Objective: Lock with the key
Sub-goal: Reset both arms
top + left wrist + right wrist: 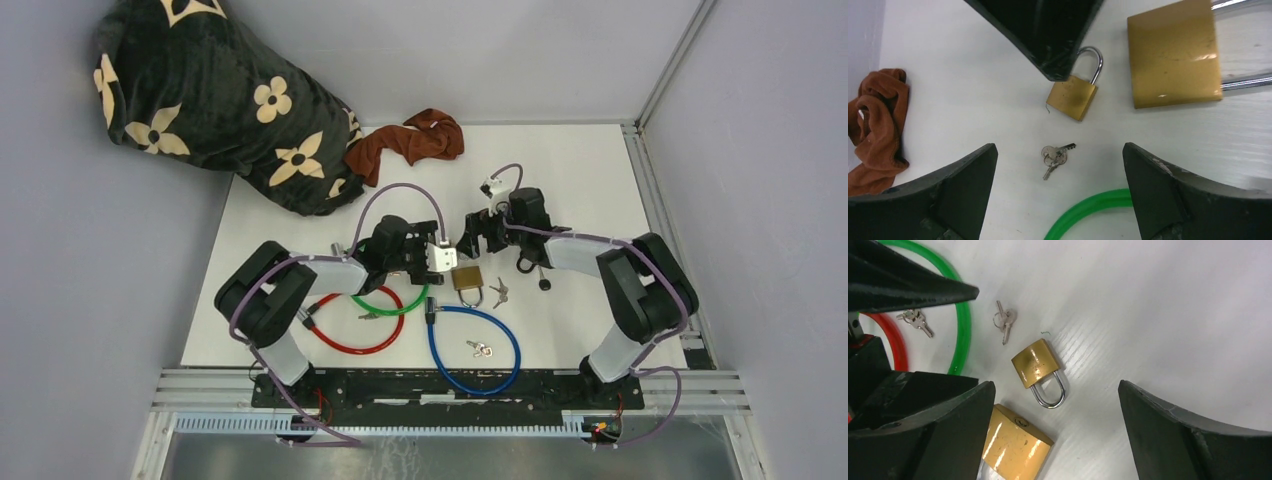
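A small brass padlock (1073, 95) with a steel shackle lies on the white table, also in the right wrist view (1037, 365). A ring of small keys (1055, 156) lies just beside it, also in the right wrist view (1004, 320). A large brass padlock (467, 278) lies close by (1173, 55) (1013, 445). My left gripper (1059, 147) is open and empty, hovering over the key ring (420, 260). My right gripper (1055, 384) is open and empty above the small padlock (483, 232). The two grippers face each other.
A green cable loop (392, 303), a red one (355, 330) and a blue one (475, 345) lie in front. More keys lie at the centre (498, 291), in front (481, 349) and by the green loop (915, 320). A brown cloth (410, 140) and a dark flowered blanket (220, 100) lie at the back.
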{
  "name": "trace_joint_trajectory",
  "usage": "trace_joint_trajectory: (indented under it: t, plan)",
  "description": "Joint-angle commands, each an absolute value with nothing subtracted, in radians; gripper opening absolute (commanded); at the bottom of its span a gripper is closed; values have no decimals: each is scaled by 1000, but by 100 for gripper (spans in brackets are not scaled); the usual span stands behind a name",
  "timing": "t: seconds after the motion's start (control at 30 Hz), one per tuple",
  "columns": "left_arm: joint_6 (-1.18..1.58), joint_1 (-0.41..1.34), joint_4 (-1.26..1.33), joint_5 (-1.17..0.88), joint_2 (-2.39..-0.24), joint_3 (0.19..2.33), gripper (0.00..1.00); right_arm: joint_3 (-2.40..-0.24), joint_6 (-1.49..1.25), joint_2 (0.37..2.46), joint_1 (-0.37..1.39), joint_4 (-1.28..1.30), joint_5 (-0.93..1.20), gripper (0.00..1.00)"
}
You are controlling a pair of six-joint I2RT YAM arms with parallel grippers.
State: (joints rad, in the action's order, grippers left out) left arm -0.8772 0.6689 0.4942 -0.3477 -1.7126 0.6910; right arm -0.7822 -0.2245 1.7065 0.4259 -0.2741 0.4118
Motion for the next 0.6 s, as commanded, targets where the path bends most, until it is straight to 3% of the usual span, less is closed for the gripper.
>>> trace_joint_trajectory:
  t: [0.0, 0.13, 0.3, 0.47, 0.57]
  plan:
    - [-791, 677, 394, -449, -1517, 707, 100, -835, -96, 1545, 397, -133, 324, 98]
    - [-580, 677, 236, -358, -1291, 683, 100, -754, -69, 1376, 349, -114, 257, 98]
    - [-323, 634, 154, -105, -999, 552, 100, -614, -90, 1140, 331, -54, 10, 98]
    - [19, 466, 128, 228, -716, 364, 100, -376, -257, 865, 331, -47, -307, 98]
    - [98, 329, 139, 260, -573, 278, 100, -242, -334, 719, 331, -44, -416, 98]
